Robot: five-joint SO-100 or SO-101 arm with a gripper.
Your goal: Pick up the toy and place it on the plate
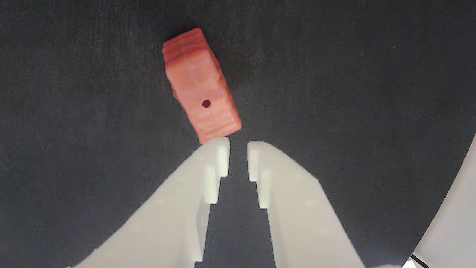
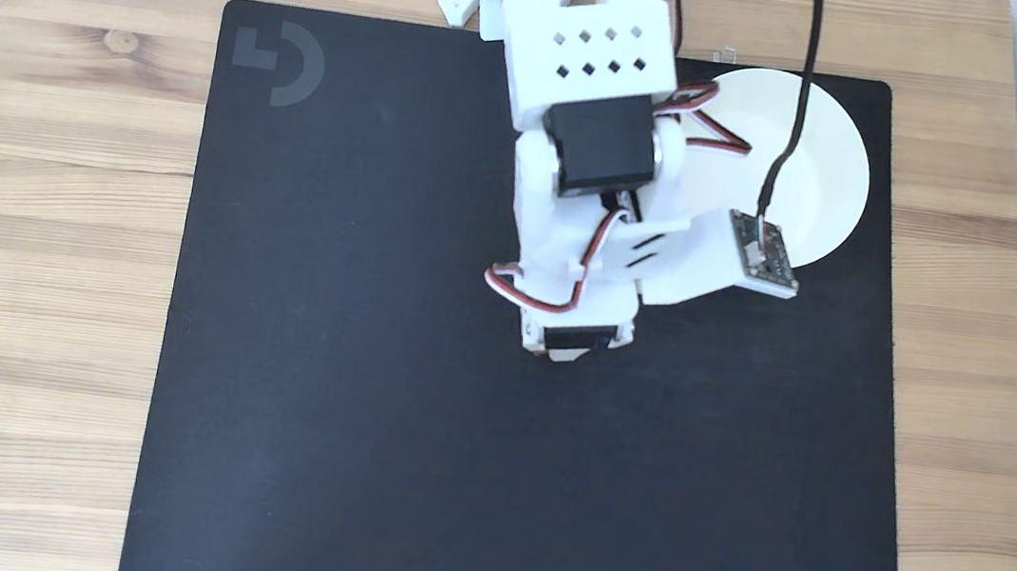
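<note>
Wrist view has the toy [image 1: 200,86] lying on the black mat [image 1: 74,111], just past the tips of the white fingers [image 1: 238,146], which stand a narrow gap apart with nothing between them. One fingertip looks to touch the toy's near end. From the fixed view, the plate [image 2: 828,169] sits in the mat's far right corner, partly under the arm [image 2: 582,141]; its visible part holds nothing.

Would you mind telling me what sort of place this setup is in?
Probably a home or hobby desk: a wood-grain table with a black desk mat, a white 3D-printed-looking arm with exposed wires, and a plate.
</note>
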